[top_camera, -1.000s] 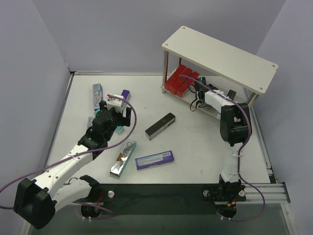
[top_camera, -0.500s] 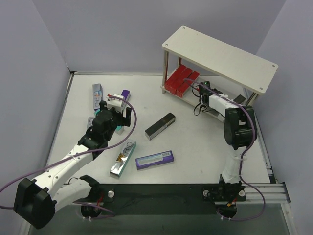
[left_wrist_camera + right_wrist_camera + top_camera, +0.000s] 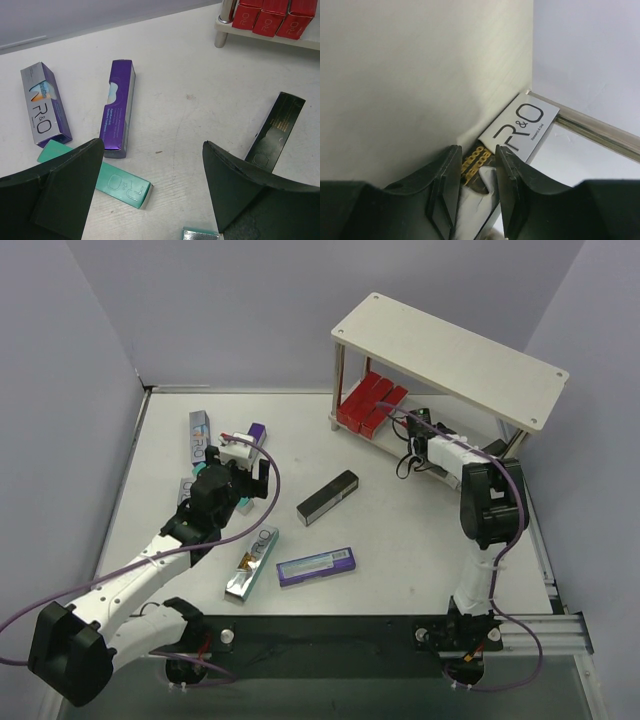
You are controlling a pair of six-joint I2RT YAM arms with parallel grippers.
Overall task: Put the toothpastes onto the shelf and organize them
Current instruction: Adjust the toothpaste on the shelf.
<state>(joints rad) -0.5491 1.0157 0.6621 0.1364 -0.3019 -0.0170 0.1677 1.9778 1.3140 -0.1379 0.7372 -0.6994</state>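
the right gripper (image 3: 476, 167) is reaching in under the top board of the shelf (image 3: 450, 352), its jaws standing narrow and pinching the near end of a silver carton (image 3: 522, 125) printed r&o. that carton is lying flat against a pale beige board of the shelf, beside a thin metal rail (image 3: 600, 131); the wrist view is not showing which tier it is. three red cartons (image 3: 372, 402) are sitting side by side on the lower tier at the shelf's left end.

the left gripper (image 3: 152, 150) is hovering over the table (image 3: 400, 530) well to the left of the shelf, its jaws spread wide with nothing between them. under it a purple carton (image 3: 120, 110), a silver and purple carton (image 3: 44, 111) and a teal carton (image 3: 120, 182) are lying loose, all well apart from the shelf. a black carton (image 3: 328, 497) is lying on a slant nearer the shelf, in front of its left end. a gold-marked silver carton (image 3: 251, 562) and a blue-purple carton (image 3: 316, 567) are lying farther out in front of the shelf.
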